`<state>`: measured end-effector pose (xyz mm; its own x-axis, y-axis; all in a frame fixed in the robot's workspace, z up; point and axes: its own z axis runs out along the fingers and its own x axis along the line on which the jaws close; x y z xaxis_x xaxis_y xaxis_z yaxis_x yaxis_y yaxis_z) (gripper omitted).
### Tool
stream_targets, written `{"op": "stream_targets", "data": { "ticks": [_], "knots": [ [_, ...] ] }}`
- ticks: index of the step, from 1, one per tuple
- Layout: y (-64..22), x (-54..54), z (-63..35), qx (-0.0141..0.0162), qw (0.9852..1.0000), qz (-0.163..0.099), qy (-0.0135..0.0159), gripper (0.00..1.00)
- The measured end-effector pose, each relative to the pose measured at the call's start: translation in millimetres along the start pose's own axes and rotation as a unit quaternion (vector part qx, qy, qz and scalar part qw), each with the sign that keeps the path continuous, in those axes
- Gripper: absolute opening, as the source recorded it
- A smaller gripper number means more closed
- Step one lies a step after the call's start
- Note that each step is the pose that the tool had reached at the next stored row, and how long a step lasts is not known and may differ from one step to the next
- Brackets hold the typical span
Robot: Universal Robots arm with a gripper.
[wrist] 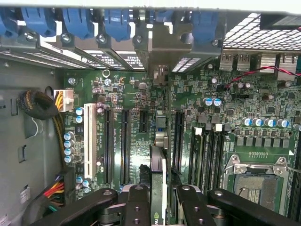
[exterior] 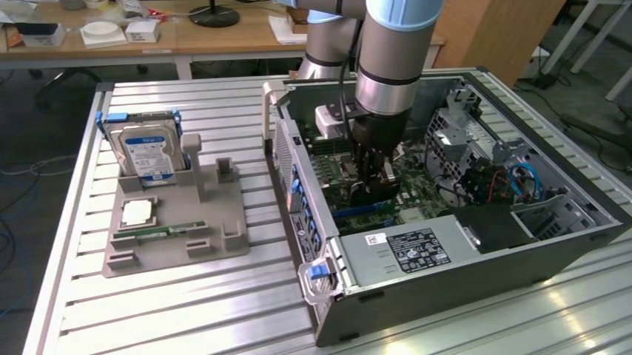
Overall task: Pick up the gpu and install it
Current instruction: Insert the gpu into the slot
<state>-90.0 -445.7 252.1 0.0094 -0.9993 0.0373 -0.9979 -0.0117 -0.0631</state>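
Exterior view
- Arm [exterior: 395,66] reaches straight down into the open computer case [exterior: 464,255], which lies on its side on the slatted desk [exterior: 197,318]
- Jaws low inside the case, set narrow and clamped on the gpu [exterior: 368,194]; the card hangs edge-down close over the board, near a blue slot [exterior: 371,212]
- To the exterior view's left, well apart from the case: grey tray [exterior: 177,255] with hard drive [exterior: 146,151] standing upright and memory stick [exterior: 158,231] lying flat

Wrist view
- gpu [wrist: 158,174] seen edge-on between the two jaws, running across the motherboard [wrist: 141,94] among the long black slots [wrist: 124,141], its far end toward the rear wall with the blue clips [wrist: 75,21]
- Cannot tell whether its lower edge touches a slot or hangs clear

Risks, as I judge them
- Card slightly off the slot line: the edge would land on the board beside the slot and scrape small parts
- Metal end bracket catching the rear wall or a clip would tilt the card in the grip
- A thin card held by a narrow pinch may twist under downward push
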Motion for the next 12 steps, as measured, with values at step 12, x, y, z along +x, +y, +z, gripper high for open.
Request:
{"op": "stream_targets", "data": {
  "ticks": [12],
  "knots": [
    [-0.2, 0.1, -0.8, -0.0022, 1.0000, 0.000, -0.0001, 0.26]
  ]
}}
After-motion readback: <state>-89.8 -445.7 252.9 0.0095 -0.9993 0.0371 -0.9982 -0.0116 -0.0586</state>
